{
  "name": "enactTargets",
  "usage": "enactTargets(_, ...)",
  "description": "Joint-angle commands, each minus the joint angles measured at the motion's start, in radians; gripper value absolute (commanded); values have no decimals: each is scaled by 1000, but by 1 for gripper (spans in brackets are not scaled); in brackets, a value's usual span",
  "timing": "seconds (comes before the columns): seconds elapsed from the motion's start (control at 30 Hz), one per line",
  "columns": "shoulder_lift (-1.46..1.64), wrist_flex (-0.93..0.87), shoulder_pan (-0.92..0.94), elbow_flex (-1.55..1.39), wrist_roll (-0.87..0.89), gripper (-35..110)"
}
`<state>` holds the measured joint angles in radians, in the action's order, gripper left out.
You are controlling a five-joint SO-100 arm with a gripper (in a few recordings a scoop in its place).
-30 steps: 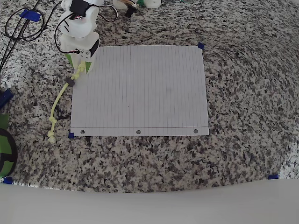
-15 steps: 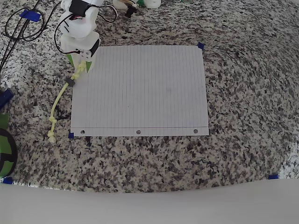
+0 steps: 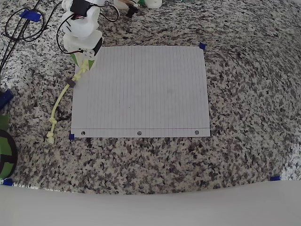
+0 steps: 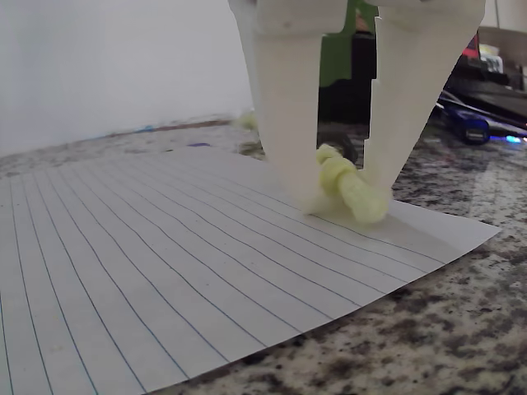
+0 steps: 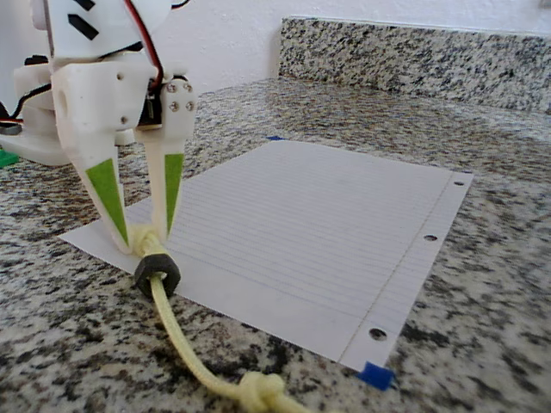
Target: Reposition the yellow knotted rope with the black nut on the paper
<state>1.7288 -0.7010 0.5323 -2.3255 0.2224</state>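
The yellow knotted rope [image 3: 58, 100] runs off the left edge of the paper [image 3: 141, 89] onto the granite, its lower knotted end near the sheet's lower left corner. The black nut [image 3: 70, 83] sits on the cord right at the paper's edge. My white gripper [image 3: 83, 66] stands over the sheet's upper left corner, shut on the rope's upper knot [image 4: 346, 186]. In the wrist view both fingers of the gripper [image 4: 342, 196] press against that knot. The fixed view shows the gripper [image 5: 143, 234] pinching the knot just above the nut [image 5: 157, 274], and the rope [image 5: 185, 344] trailing toward the camera.
Blue tape bits [image 3: 202, 46] mark the paper's corners. Black cables [image 3: 19, 28] loop at the top left. A green and black object [image 3: 4, 150] lies at the left edge. A granite backsplash [image 5: 413, 52] rises behind the counter.
The gripper has shifted slightly toward the top of the overhead view, and the rope and nut have crept a little that way with it.
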Motion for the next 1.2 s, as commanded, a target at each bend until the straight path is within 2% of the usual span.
enactTargets(0.0,15,8,11,6,-5,13)
enactTargets(0.03,15,8,11,5,-5,0)
enactTargets(0.47,81,-43,2,-3,-28,0)
enactTargets(0.5,83,-44,0,-5,-28,4)
enactTargets(0.6,83,-40,-5,-14,-28,35)
enactTargets(0.7,83,-25,-5,-18,-28,46)
enactTargets(0.9,67,52,-5,-23,-49,51)
enactTargets(1.17,32,106,0,-23,-57,48)
